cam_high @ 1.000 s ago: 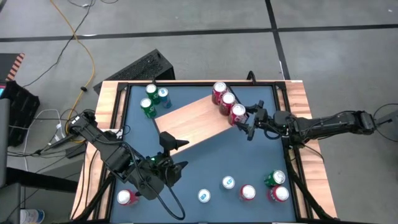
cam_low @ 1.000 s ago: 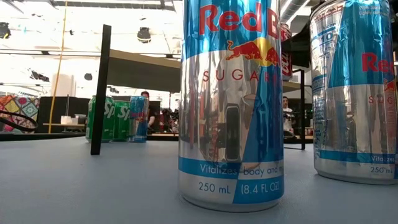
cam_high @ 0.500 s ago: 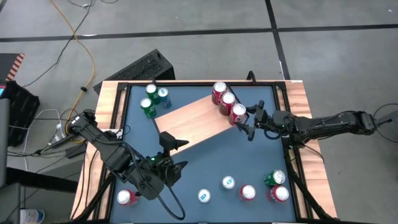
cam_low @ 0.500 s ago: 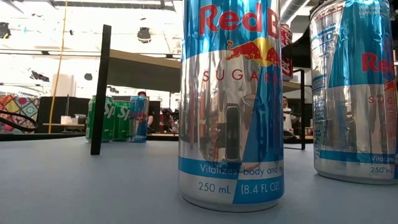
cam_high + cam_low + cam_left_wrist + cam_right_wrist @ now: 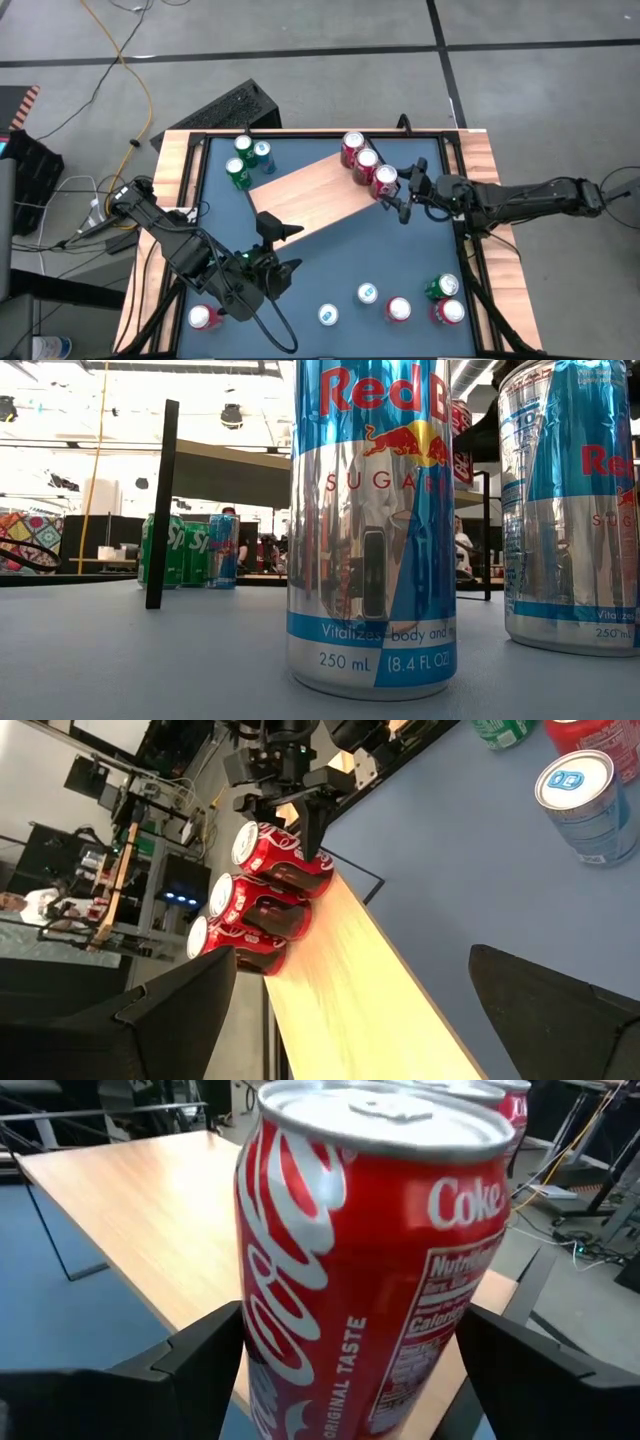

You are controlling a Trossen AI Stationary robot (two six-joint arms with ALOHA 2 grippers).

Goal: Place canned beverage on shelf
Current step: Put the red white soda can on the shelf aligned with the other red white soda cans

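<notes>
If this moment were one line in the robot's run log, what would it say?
right gripper: jaws open around red Coke can on light wooden shelf | left gripper: open, waiting

The tall blue-and-silver can [image 5: 372,525] nearest the low camera reads "Red B…", "SUGAR…", "Vitalizes body and m…", "250 mL" and "(8.4 FL OZ)". The like can [image 5: 570,510] just beside it shows "Re…", "SUG…" and "250 m…", and the green can [image 5: 172,550] far behind it shows "Sp…". The red aluminium can [image 5: 375,1270] on the light wooden shelf board [image 5: 150,1210] reads "Coke", "ORIGINAL TASTE", "Nutri…" and "Calorie…".
</notes>
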